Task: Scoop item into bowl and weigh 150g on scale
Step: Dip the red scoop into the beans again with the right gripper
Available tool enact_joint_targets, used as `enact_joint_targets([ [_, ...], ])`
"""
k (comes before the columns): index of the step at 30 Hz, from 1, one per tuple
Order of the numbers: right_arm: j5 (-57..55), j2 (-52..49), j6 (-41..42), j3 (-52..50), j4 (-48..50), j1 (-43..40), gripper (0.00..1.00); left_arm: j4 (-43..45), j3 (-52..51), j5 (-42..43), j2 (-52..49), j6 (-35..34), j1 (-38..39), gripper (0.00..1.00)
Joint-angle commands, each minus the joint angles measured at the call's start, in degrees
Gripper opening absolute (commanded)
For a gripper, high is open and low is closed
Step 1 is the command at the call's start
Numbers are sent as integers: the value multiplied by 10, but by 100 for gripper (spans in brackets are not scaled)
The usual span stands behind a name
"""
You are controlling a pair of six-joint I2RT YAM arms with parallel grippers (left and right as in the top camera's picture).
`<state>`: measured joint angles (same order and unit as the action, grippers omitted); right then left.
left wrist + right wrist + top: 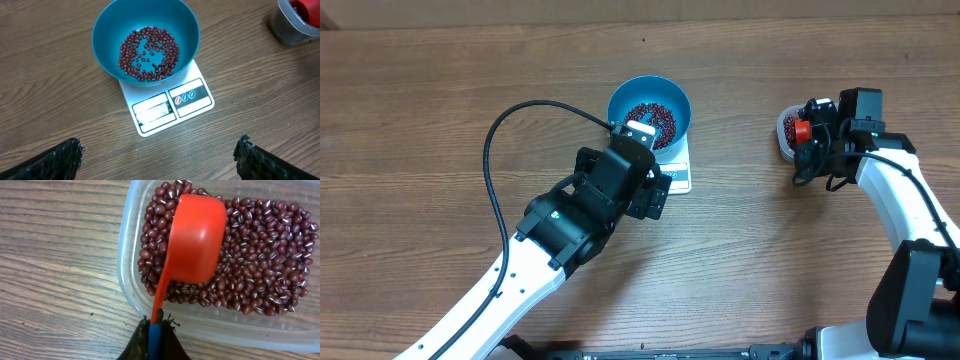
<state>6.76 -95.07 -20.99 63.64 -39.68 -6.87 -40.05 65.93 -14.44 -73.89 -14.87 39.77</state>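
Observation:
The blue bowl (107,30) (624,101) stands on the white scale (170,107) (678,176), with a thin ring of dark red beans (150,52) on its bottom. My left gripper (159,146) (647,165) hovers just in front of the scale, jaws wide open and empty. My right gripper (156,322) (806,138) is shut on the handle of a red scoop (197,240) (801,129). The scoop's rounded back faces the camera, over the heap of beans (260,270) in the clear tub (130,280) (784,135).
The tub (292,30) sits to the right of the scale, a hand's width away across bare wood. A black cable (500,130) loops from the left arm over the table on the left.

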Motion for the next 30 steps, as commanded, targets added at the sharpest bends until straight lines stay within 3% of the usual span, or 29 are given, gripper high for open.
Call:
enact_joint_targets([
  [1,41,-12,-3,1,-3,3,4,2,-2,-10,8,-4,0,99],
  [7,41,-12,2,1,6,3,4,2,-2,-10,8,-4,0,99],
  [14,44,-12,118,1,21,-10,4,2,-2,-10,8,-4,0,99],
  [23,166,-27,206,1,18,-87,4,2,-2,-10,8,-4,0,100],
  [30,283,-62,206,1,-8,-131,4,2,-2,-10,8,-4,0,100],
])
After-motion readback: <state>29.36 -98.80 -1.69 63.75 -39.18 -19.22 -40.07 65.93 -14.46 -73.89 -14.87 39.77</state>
